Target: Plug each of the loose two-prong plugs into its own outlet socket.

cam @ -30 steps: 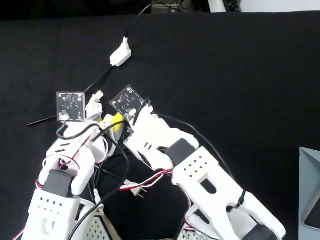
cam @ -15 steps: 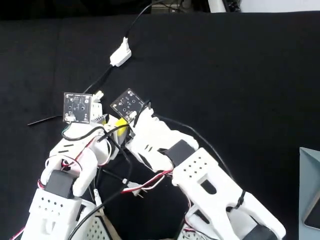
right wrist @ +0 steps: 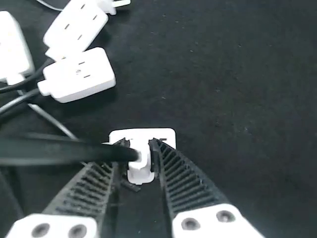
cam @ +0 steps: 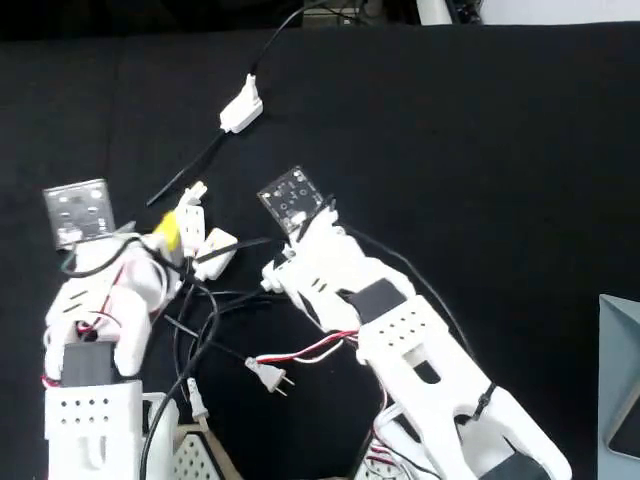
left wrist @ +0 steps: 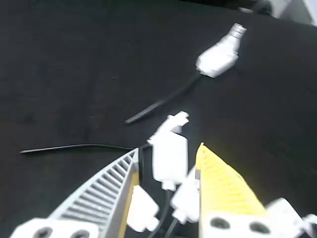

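surf: black table [cam: 500,150] | on it: white sockets [cam: 215,252]; loose plug [cam: 268,375]; far white connector [cam: 241,108], poss. adapter

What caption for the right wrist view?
Right gripper shut on a white plug; two white sockets lie nearby on the black table.

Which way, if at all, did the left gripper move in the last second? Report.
Yes. The left gripper swung leftward in the high view, away from the unmoved white adapter.
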{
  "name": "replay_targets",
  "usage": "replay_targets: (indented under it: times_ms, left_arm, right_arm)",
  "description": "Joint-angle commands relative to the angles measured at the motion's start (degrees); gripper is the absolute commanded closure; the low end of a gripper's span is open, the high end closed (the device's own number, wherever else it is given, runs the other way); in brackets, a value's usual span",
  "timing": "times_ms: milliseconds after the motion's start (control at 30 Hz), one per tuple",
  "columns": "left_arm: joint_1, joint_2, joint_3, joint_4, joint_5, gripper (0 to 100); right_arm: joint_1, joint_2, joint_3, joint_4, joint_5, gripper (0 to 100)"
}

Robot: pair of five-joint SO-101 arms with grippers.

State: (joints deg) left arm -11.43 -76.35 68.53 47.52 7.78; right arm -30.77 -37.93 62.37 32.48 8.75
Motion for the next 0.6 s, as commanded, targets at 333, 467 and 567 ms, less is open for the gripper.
replay_targets:
  times_ms: [333,467,567]
  left_arm:
    - [-7.3,-0.7,-0.3,-0.1,3.5,81]
    - [-7.9,-0.7,-0.3,-0.1,3.5,81]
    - [-7.9,-0.7,-0.3,0.0,3.5,81]
  right_arm:
    - [4.4,10.7,-0.7,-10.5,-0.4,98.6]
    - [4.2,10.9,-0.3,-11.7,-0.4,98.6]
    - [4.3,11.4,-0.2,-11.7,-0.4,98.6]
